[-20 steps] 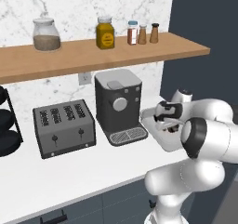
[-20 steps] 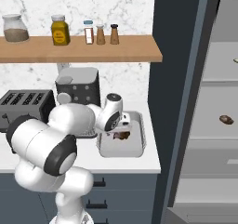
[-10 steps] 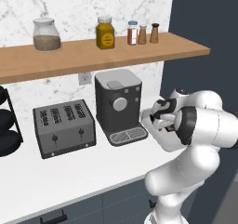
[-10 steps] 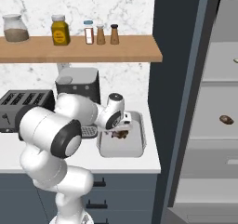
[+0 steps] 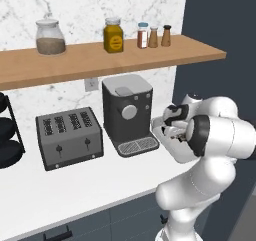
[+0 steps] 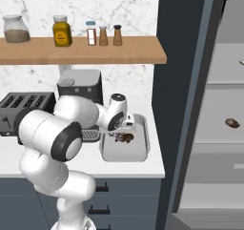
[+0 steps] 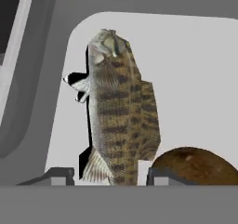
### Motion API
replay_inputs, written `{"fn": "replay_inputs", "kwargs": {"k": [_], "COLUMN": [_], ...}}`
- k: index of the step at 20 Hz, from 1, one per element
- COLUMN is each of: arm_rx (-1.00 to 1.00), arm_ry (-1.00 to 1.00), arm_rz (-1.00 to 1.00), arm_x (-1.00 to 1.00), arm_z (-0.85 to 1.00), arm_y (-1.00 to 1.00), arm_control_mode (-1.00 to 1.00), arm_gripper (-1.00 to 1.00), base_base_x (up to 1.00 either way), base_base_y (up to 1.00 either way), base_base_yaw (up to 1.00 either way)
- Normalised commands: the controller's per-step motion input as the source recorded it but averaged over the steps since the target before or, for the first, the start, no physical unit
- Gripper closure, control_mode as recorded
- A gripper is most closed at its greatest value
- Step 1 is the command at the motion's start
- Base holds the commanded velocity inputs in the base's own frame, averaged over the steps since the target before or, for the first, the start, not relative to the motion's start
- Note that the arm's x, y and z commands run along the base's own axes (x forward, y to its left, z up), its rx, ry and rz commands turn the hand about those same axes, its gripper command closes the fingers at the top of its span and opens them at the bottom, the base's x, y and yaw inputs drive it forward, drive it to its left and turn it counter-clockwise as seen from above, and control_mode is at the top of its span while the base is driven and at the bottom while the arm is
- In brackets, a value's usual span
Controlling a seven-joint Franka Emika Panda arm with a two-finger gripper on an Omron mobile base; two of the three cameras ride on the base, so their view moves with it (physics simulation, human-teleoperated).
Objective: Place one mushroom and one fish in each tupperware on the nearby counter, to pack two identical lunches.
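Off-white counter [image 6: 152,164] carries everything, so I'm working over its right end, beside the dark tall cabinet [image 6: 183,105]. Toaster [image 5: 70,137] and coffee machine [image 5: 129,112] sit further left, out of my way. Grey tupperware [image 6: 143,145] lies flat by the counter's edge w/ its mouth up, easy to drop food into. My gripper [image 7: 109,175] hangs low over it, pointing down. Fish [image 7: 122,114] lies lengthwise on the tub floor betw. my fingertips [image 7: 58,175], which stand apart either side of its tail; can't tell if they touch it, looks like letting go. Brown mushroom [image 7: 195,165] sits in the same tub, just beside the fish. So I reckon this lunch is packed. Another brown item [image 6: 232,123] waits on a shelf to the right.
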Motion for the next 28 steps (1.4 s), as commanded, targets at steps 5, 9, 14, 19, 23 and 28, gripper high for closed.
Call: {"fn": "replay_inputs", "kwargs": {"k": [5, 9, 14, 19, 23, 28], "arm_rx": [0.00, 0.00, 0.00, -0.10, -0.11, -0.01], "arm_ry": [0.00, 0.00, -0.15, -0.29, -0.29, -0.28], "arm_rz": [-0.10, -0.09, -0.02, 0.00, 0.00, 0.00], "arm_x": [-0.31, -0.32, -0.90, -1.00, -1.00, -1.00], "arm_z": [0.00, 0.13, 0.79, 0.92, 0.44, 0.51], "arm_y": [-0.14, -0.11, 0.13, 0.66, 0.82, 0.44], "arm_control_mode": [-1.00, -1.00, -1.00, -1.00, -1.00, -1.00], "arm_gripper": [-1.00, -1.00, -1.00, -1.00, -1.00, -1.00], "base_base_x": [0.00, 0.00, 0.00, 0.00, 0.00, 0.00], "base_base_y": [0.00, 0.00, 0.00, 0.00, 0.00, 0.00], "base_base_yaw": [0.00, 0.00, 0.00, 0.00, 0.00, 0.00]}}
